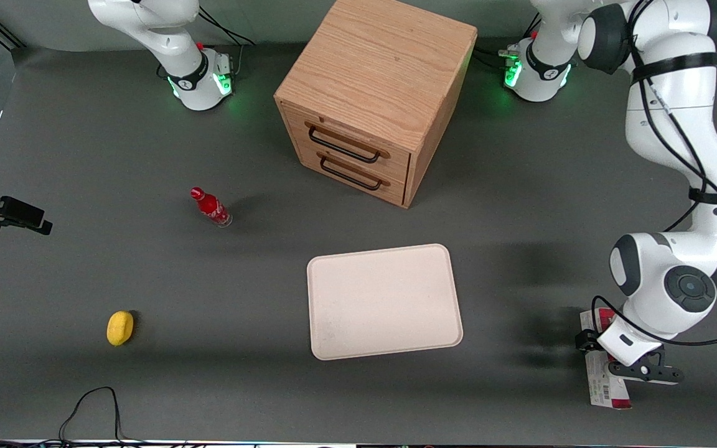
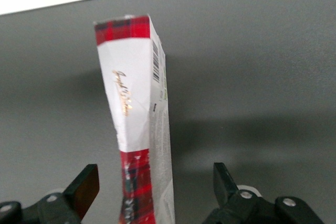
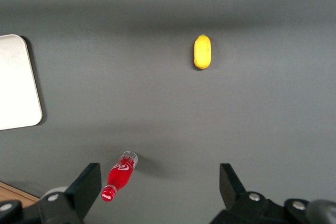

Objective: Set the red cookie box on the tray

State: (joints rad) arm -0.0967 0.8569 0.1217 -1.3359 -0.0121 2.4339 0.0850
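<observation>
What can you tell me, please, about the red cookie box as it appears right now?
The long, narrow red cardboard cookie box lies flat on the dark grey table, at the working arm's end and apart from the cream-white tray. Tartan-red ends frame a whitish middle with gold script; a side carries a barcode. The left arm's hand hovers open over it, one finger on each side, not touching.
</observation>
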